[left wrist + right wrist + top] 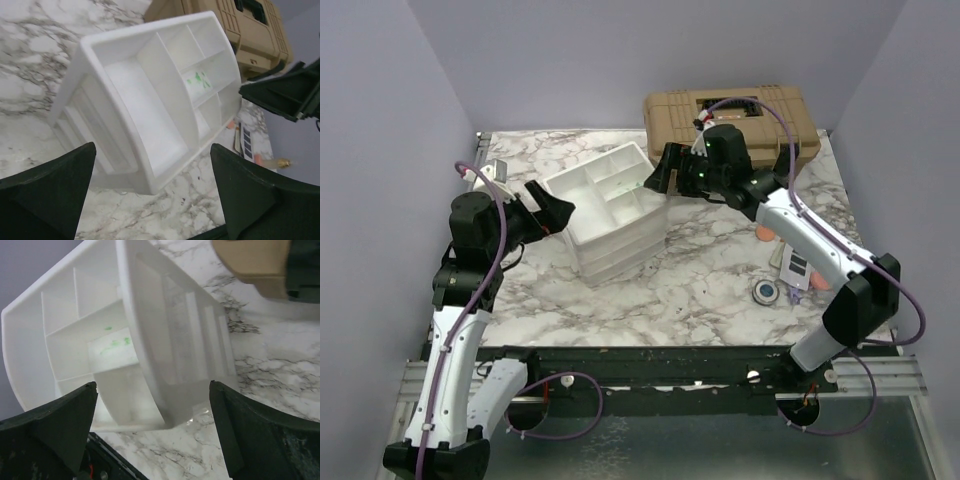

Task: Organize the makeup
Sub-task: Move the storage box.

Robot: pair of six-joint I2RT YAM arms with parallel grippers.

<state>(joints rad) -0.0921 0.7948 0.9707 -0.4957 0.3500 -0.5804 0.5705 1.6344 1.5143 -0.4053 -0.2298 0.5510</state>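
The makeup lies at the table's right side: a clear palette [798, 268] with dark pans, a pink disc [765, 233] and a round blue-centred compact [766, 291]. The left wrist view catches the palette [245, 142] and a pink disc [257, 159] beyond the white drawer unit [605, 205]. My left gripper [552, 205] hovers open at the unit's left corner, with nothing between its fingers [152, 200]. At the unit's right corner my right gripper [660, 172] is open and empty too [152, 435]. The unit's top compartments [150, 100] hold only a green-marked label.
A tan toolbox [730, 120] stands at the back right, just behind the right gripper, and shows in both wrist views [240, 25] [255, 262]. Purple walls close in the marble table [700, 290] on three sides. A small white camera housing sits on my left arm.
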